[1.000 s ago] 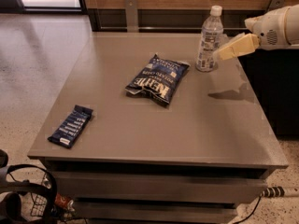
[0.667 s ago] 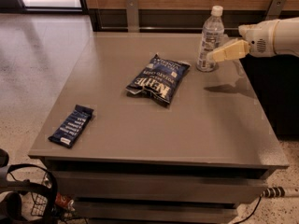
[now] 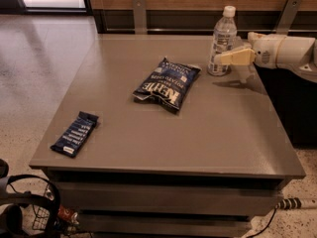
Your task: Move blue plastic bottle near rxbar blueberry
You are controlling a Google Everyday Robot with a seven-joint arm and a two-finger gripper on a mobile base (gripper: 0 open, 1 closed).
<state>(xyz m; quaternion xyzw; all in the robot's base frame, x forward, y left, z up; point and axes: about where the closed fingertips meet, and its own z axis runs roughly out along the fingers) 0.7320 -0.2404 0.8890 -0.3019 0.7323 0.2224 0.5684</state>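
Blue plastic bottle (image 3: pixel 222 43), clear cylinder with white cap, upright beside cream tool (image 3: pixel 220 59), grip indiscernible

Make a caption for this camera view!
The gripper beside the blue plastic bottle, far right; rxbar blueberry front left, past the chip bag.
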